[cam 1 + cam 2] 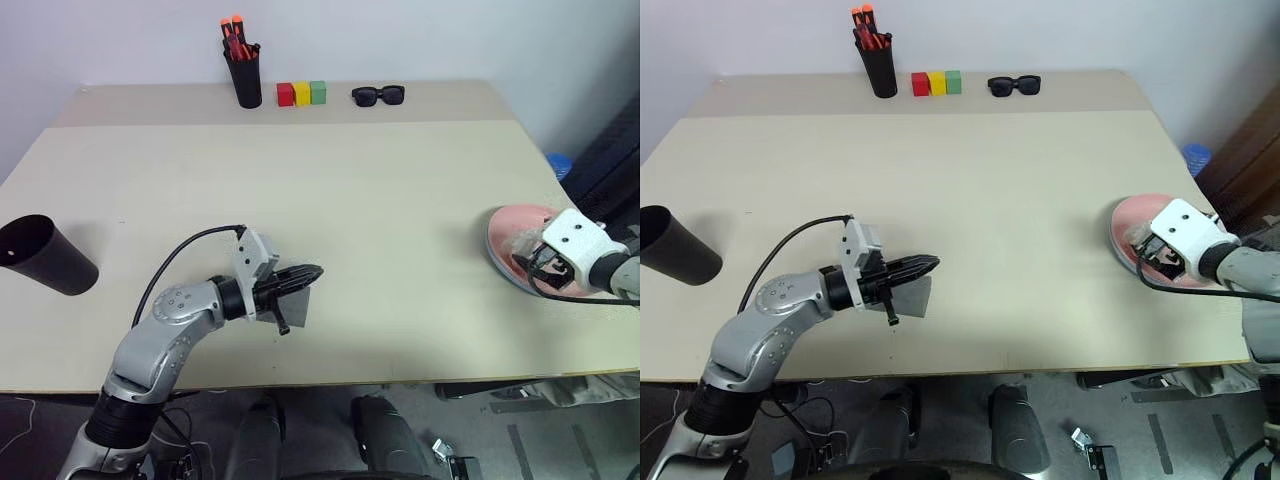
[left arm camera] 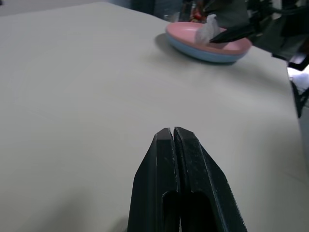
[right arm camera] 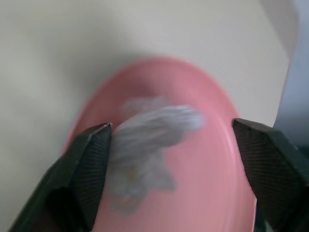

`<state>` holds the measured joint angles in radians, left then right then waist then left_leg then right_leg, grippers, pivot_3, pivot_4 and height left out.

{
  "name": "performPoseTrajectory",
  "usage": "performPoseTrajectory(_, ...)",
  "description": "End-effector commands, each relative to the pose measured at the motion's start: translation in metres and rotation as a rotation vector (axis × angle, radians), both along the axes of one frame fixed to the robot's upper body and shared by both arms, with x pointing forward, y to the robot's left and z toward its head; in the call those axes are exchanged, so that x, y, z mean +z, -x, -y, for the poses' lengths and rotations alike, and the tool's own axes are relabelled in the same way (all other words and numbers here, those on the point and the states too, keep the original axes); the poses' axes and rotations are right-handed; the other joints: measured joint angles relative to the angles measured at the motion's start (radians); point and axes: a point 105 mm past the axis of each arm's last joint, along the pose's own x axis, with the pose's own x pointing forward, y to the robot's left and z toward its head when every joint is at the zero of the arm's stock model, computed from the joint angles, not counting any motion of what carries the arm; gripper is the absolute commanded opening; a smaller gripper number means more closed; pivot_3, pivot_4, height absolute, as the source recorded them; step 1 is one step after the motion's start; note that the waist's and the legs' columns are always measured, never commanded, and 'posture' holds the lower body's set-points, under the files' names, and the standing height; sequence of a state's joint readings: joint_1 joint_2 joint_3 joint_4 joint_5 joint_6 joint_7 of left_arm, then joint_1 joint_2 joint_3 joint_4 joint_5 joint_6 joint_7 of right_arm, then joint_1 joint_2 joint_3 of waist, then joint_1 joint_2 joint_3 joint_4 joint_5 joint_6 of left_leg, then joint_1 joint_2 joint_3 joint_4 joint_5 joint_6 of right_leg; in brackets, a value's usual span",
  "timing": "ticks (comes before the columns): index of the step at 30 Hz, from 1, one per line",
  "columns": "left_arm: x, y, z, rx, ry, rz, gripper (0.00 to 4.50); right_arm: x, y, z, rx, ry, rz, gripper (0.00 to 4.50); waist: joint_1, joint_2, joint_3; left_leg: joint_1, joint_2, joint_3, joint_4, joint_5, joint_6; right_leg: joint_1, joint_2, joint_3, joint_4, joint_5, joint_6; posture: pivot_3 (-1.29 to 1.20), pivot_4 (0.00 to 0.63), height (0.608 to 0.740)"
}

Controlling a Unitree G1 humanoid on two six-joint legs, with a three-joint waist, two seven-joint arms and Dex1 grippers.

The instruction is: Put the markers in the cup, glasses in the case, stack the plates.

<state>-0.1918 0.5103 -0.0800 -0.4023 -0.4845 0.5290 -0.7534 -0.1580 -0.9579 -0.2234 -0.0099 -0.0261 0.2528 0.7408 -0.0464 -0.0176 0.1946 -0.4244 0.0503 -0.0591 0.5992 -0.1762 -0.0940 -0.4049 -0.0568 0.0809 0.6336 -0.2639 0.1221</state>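
My left fingers (image 2: pixel 172 145) are pressed together on nothing, hovering just above the counter (image 1: pixel 380 200) near its 6 o'clock edge with the grey case (image 1: pixel 298 305) just beneath them. My right fingers (image 3: pixel 169 159) stand wide apart over the pink plate (image 3: pixel 193 96), which sits on the blue plate (image 2: pixel 203 52) at 3 o'clock; a pale wispy scrap (image 3: pixel 149 140) lies on the pink plate below them. The black cup (image 1: pixel 45 255) stands upright at 9 o'clock, and the pen holder (image 1: pixel 245 75), coloured blocks (image 1: pixel 301 93) and sunglasses (image 1: pixel 378 95) line 12 o'clock.
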Motion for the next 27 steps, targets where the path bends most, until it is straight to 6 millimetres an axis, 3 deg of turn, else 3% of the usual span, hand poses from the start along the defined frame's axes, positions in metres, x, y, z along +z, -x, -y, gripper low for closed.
performPoseTrajectory(1,0.014,-0.008,-0.028,0.142,-0.002,0.081,0.0,0.014,-0.01,-0.015,0.076,-0.059,0.064,3.74,-0.001,0.0,0.0,0.0,0.0,0.0,0.0,0.0,0.0,0.0,0.0,0.0,0.0,0.0,0.0,0.0,0.15,0.74)
performPoseTrajectory(8,0.026,-0.026,-0.113,0.651,-0.036,0.197,0.0,0.032,-0.037,-0.067,0.232,-0.51,0.138,3.74,0.001,-0.001,0.0,0.0,0.0,0.0,0.0,0.0,0.0,0.0,0.0,0.0,0.0,0.0,0.0,0.0,0.15,0.74)
performPoseTrajectory(11,0.028,-0.02,-0.134,0.761,-0.061,0.225,0.0,0.029,-0.041,-0.083,0.287,-0.629,0.096,3.74,0.006,-0.001,0.0,-0.001,0.0,-0.001,-0.001,0.0,0.0,0.0,0.0,-0.001,0.0,0.0,0.001,0.0,0.15,0.74)
performPoseTrajectory(16,0.017,-0.002,-0.152,0.82,-0.144,0.22,0.0,0.005,-0.044,-0.106,0.372,-0.681,-0.02,3.74,0.004,-0.002,0.0,-0.001,0.0,-0.001,-0.001,0.0,0.0,0.0,0.0,-0.001,-0.001,0.0,0.0,0.0,0.15,0.74)
performPoseTrajectory(27,0.007,0.0,-0.154,0.865,-0.103,0.192,0.0,-0.01,-0.052,-0.119,0.419,-0.645,-0.058,3.74,0.002,-0.002,0.0,-0.001,0.0,-0.001,-0.001,0.0,0.0,0.0,0.0,-0.001,0.0,0.0,0.0,0.0,0.15,0.74)
